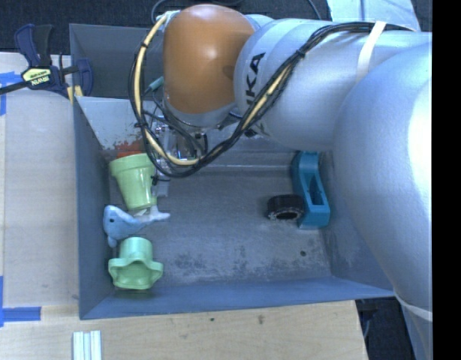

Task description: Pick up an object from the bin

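My gripper (173,142) hangs under the arm's wrist at the back left of the bin, low and just right of a light green cup (133,180). The cup lies on its side against the left wall, with something red at its far end. In front of the cup lies a small pale blue whale-shaped toy (122,220). A mint green, flower-shaped piece (134,265) sits in the front left corner.
A blue tape dispenser (311,190) with a black roll (284,207) lies at the right side of the bin, close under the arm. The arm and its orange cover hide the back of the bin.
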Robot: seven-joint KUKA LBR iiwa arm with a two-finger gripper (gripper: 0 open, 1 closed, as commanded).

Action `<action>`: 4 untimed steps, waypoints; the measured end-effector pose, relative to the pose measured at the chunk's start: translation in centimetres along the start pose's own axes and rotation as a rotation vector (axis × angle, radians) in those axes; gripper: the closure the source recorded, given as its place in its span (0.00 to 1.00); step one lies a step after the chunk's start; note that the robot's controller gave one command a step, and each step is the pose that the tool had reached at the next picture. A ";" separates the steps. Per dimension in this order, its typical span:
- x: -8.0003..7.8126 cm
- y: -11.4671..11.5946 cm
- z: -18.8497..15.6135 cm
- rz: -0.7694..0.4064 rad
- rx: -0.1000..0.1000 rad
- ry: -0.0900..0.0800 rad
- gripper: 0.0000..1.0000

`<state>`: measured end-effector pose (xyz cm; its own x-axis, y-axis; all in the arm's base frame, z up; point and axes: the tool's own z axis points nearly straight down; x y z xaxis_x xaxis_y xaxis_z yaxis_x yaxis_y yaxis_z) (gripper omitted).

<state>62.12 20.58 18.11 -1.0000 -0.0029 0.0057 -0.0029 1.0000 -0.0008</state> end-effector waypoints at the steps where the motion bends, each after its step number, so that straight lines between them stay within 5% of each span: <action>1: -0.2 -0.1 -0.6 0.003 -0.002 -0.008 0.00; 3: -0.2 1.6 8.7 -0.048 -0.004 -0.008 0.00; 4: -0.6 1.5 6.7 -0.042 -0.009 -0.024 1.00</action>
<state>62.64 22.10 11.38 -0.9988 -0.0450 -0.0187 -0.0451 0.9989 0.0079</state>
